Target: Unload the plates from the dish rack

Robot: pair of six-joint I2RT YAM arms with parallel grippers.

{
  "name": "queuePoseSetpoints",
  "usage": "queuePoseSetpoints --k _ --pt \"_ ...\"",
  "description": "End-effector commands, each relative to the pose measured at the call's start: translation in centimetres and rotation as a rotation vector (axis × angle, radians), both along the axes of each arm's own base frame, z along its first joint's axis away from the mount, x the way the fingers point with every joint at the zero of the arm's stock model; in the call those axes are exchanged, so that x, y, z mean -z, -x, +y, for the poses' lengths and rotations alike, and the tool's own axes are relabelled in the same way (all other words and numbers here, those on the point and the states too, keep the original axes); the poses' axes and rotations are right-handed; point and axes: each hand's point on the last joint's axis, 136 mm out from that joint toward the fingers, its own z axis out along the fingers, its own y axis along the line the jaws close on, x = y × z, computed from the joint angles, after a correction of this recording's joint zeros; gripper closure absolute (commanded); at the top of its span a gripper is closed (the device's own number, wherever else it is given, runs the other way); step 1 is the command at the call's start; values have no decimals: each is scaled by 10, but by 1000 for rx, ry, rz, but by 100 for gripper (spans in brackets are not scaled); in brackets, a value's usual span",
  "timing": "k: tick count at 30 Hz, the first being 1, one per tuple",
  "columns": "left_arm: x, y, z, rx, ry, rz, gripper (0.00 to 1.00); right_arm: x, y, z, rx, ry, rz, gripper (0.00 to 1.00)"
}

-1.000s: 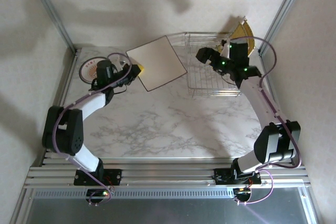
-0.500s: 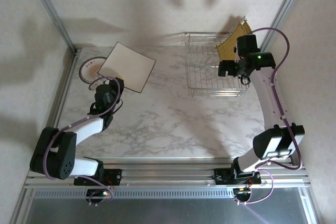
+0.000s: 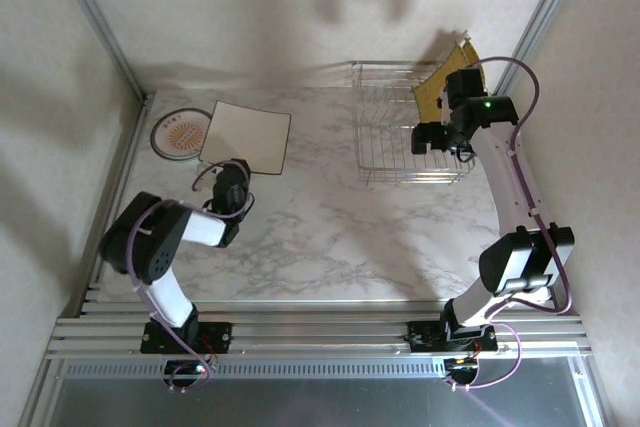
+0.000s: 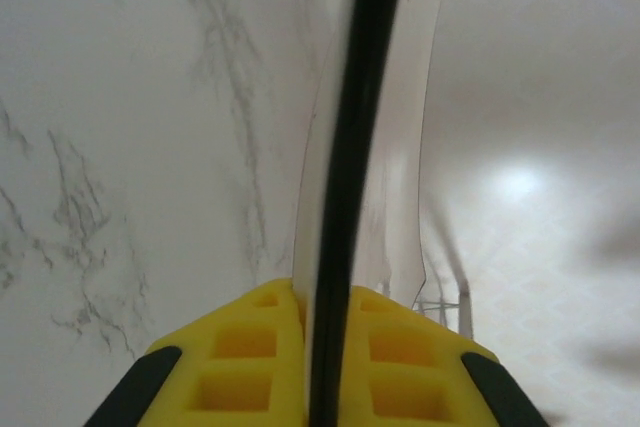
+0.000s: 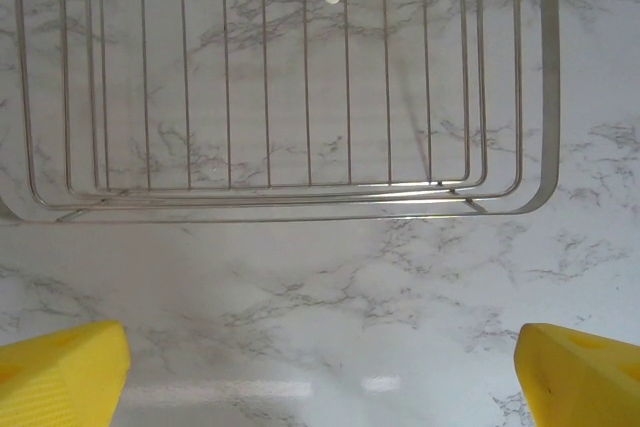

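Whitish square plate (image 3: 245, 135) roughly level, near edge clenched in left claw (image 3: 238, 169), pointing rearward; right claw (image 3: 430, 137) agape.

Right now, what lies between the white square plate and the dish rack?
Bare marble tabletop, nothing else, seen in the top view between the white square plate and the dish rack.

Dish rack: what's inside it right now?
One striped yellow plate leans in the dish rack, far right corner, partly covered by the right arm. Elsewhere, the marble table shows through the wires.
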Motion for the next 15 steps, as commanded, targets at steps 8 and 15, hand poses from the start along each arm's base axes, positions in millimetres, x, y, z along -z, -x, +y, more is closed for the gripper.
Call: queuePoseSetpoints --k 8,15 --pt "-83 -52 -35 -58 199 -350 100 6 6 3 -29 -25 15 1" --pt "-61 -64 -39 -105 200 -296 100 9 2 8 -36 -42 30 1"
